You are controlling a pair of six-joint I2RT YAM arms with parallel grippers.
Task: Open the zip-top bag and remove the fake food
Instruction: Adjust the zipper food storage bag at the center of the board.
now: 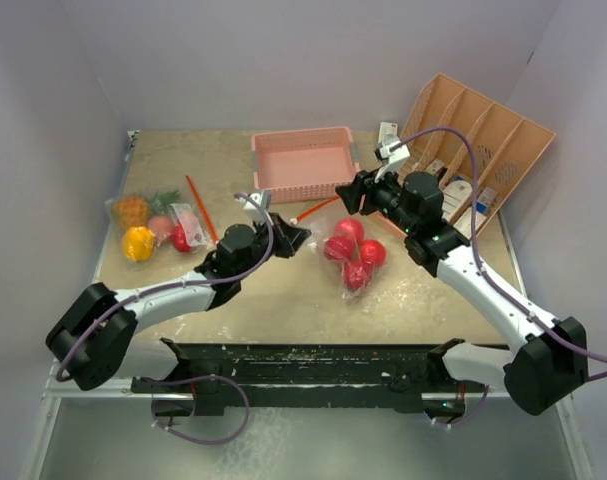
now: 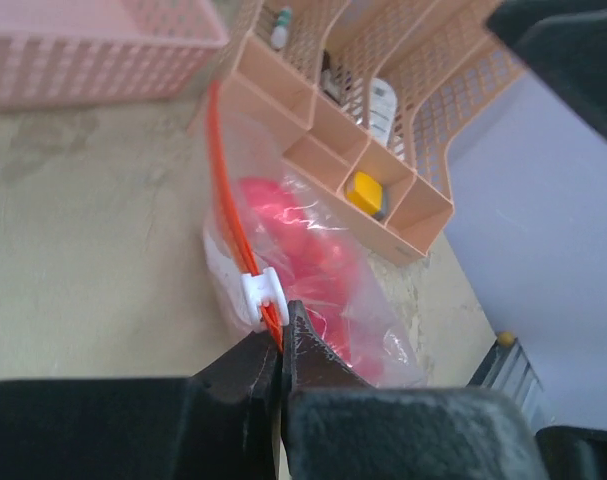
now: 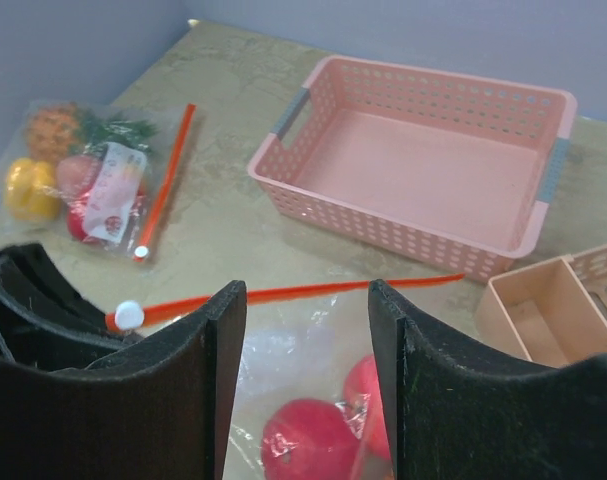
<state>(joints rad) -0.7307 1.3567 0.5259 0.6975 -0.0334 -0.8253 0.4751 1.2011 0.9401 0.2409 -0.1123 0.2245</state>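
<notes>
Left wrist cam gets it up close: the left gripper (image 2: 281, 335) is clamped tight on the orange zip strip (image 2: 226, 190) right beside the white slider (image 2: 261, 293), the zip-top bag (image 2: 328, 290) of red round ones (image 2: 283, 215) lying just past it. Right wrist cam shows the right gripper (image 3: 308, 295) partly open and empty above that bag, pink basket (image 3: 383, 232) behind, and way off left a second bag (image 3: 108, 185) with the pineapple (image 3: 58, 125) and yellow bell pepper (image 3: 28, 190), which the left cam misses.

Table (image 1: 283, 295) with basket (image 1: 301, 165), organizer (image 1: 503, 140), zip bags (image 1: 355, 255)
</notes>
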